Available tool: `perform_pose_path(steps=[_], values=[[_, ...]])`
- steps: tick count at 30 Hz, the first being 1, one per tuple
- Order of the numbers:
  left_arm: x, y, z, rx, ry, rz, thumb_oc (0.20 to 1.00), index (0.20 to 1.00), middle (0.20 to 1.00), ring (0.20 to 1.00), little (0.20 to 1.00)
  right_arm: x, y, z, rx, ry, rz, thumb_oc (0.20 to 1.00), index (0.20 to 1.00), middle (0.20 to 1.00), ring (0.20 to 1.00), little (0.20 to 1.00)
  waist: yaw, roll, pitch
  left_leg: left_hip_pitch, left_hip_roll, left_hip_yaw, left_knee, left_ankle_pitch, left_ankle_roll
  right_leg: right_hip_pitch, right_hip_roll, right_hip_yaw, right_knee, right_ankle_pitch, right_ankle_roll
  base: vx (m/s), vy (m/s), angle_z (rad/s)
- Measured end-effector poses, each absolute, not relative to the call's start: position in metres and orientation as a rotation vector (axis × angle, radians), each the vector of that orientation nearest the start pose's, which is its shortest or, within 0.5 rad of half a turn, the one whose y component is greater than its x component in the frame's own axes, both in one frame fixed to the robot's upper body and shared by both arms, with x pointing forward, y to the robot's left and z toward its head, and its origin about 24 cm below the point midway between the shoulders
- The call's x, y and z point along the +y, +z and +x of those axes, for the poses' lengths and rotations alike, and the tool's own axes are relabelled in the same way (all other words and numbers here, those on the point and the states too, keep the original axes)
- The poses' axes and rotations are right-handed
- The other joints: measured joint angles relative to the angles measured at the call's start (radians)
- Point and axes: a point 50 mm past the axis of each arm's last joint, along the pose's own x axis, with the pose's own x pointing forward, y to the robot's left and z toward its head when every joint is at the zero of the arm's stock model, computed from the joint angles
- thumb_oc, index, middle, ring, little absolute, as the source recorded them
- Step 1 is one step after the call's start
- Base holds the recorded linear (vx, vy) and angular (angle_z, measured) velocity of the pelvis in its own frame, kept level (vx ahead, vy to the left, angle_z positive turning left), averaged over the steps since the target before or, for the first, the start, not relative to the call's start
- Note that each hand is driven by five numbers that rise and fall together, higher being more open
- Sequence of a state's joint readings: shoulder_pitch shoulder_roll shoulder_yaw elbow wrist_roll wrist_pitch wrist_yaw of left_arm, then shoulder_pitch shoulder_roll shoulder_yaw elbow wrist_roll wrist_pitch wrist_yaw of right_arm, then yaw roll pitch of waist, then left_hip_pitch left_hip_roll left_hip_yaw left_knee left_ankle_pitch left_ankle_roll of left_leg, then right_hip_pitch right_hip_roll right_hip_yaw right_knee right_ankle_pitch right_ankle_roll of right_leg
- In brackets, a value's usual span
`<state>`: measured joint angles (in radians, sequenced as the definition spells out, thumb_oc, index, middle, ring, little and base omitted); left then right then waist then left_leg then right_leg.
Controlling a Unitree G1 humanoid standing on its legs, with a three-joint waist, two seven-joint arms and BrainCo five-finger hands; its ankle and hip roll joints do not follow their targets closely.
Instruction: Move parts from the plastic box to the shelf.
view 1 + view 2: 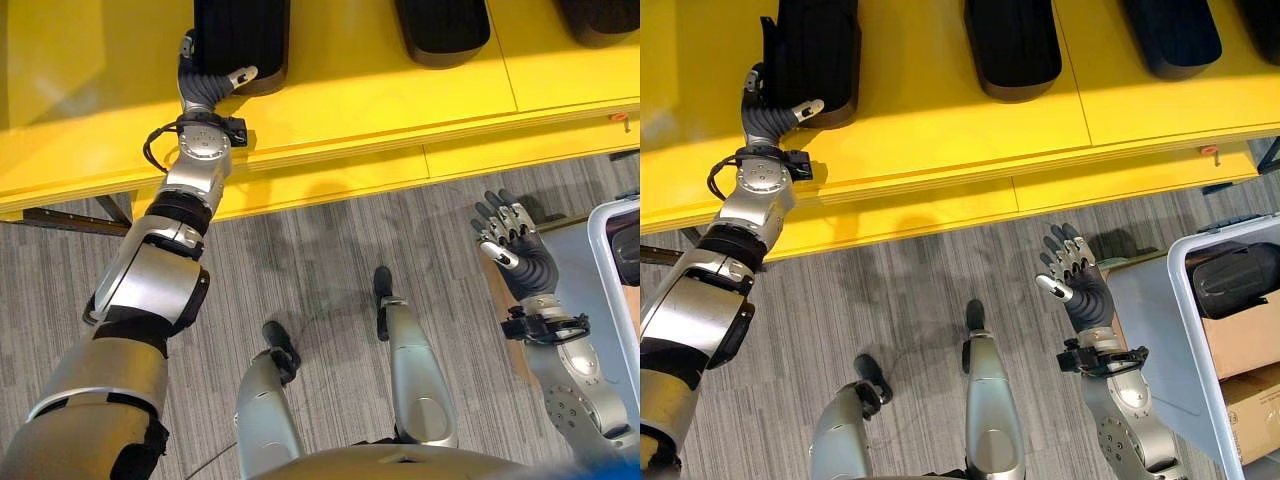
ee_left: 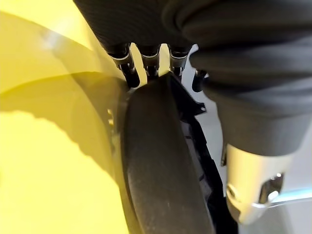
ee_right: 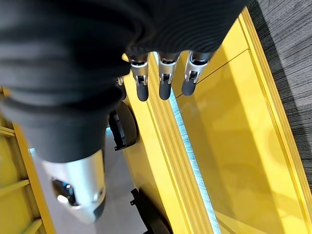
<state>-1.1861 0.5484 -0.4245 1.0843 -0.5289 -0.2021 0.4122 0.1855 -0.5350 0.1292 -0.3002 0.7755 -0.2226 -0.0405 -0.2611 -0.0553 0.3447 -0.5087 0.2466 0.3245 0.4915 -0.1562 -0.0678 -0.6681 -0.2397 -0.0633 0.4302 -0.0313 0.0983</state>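
A black ribbed part point(image 1: 245, 35) stands at the left end of the yellow shelf point(image 1: 380, 100). My left hand point(image 1: 205, 88) reaches up to it, thumb and fingers point(image 2: 130, 73) spread open beside it. My right hand point(image 1: 1080, 285) hangs open and empty over the carpet, palm inward, just left of the white plastic box point(image 1: 1185, 330). Another black part point(image 1: 1235, 275) lies inside that box.
More black parts point(image 1: 1012, 45) point(image 1: 1170, 35) stand in a row along the shelf to the right. Brown cardboard boxes point(image 1: 1240, 345) sit in the plastic box. The shelf's front edge point(image 1: 330, 150) runs between both hands, above grey carpet point(image 1: 320, 260).
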Motion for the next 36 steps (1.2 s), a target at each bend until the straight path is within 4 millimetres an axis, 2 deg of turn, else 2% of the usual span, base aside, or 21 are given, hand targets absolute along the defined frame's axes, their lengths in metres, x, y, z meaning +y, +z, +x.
perform_pose_path(steps=[15, 25, 27, 36], values=[[0.222, 0.237, 0.414, -0.312, 0.403, 0.160, 1.000, 1.000, 1.000, 1.000, 1.000, -0.207, 0.093, 0.212, -0.169, 0.163, 0.286, 1.000, 1.000, 1.000, 1.000, 1.000, 0.011, 0.001, 0.000, -0.001, 0.000, 0.006, 0.011, -0.005, 0.001, -0.009, 0.000, 0.012, 0.011, 0.008, -0.003, 0.00, 0.001, 0.00], [0.207, 0.235, 0.415, -0.317, 0.345, 0.182, 1.000, 1.000, 1.000, 1.000, 1.000, -0.207, 0.093, 0.211, -0.169, 0.174, 0.285, 1.000, 1.000, 1.000, 1.000, 1.000, 0.005, 0.002, -0.003, -0.008, 0.000, 0.007, 0.029, -0.013, 0.006, -0.011, 0.000, 0.020, 0.009, 0.008, 0.000, 0.00, 0.000, 0.00], [0.199, 0.236, 0.416, -0.328, 0.320, 0.173, 1.000, 1.000, 1.000, 1.000, 1.000, -0.207, 0.093, 0.211, -0.167, 0.173, 0.292, 1.000, 1.000, 1.000, 1.000, 1.000, 0.007, 0.004, -0.007, -0.024, 0.002, 0.007, 0.039, -0.015, 0.006, -0.022, 0.000, 0.022, 0.009, 0.016, -0.003, 0.00, 0.000, 0.00], [0.196, 0.235, 0.416, -0.326, 0.311, 0.171, 1.000, 1.000, 1.000, 1.000, 1.000, -0.207, 0.093, 0.211, -0.168, 0.174, 0.292, 1.000, 1.000, 1.000, 1.000, 1.000, 0.007, 0.006, -0.007, -0.025, 0.004, 0.007, 0.047, -0.015, 0.007, -0.022, 0.000, 0.022, 0.012, 0.019, -0.004, 0.00, 0.000, 0.00]])
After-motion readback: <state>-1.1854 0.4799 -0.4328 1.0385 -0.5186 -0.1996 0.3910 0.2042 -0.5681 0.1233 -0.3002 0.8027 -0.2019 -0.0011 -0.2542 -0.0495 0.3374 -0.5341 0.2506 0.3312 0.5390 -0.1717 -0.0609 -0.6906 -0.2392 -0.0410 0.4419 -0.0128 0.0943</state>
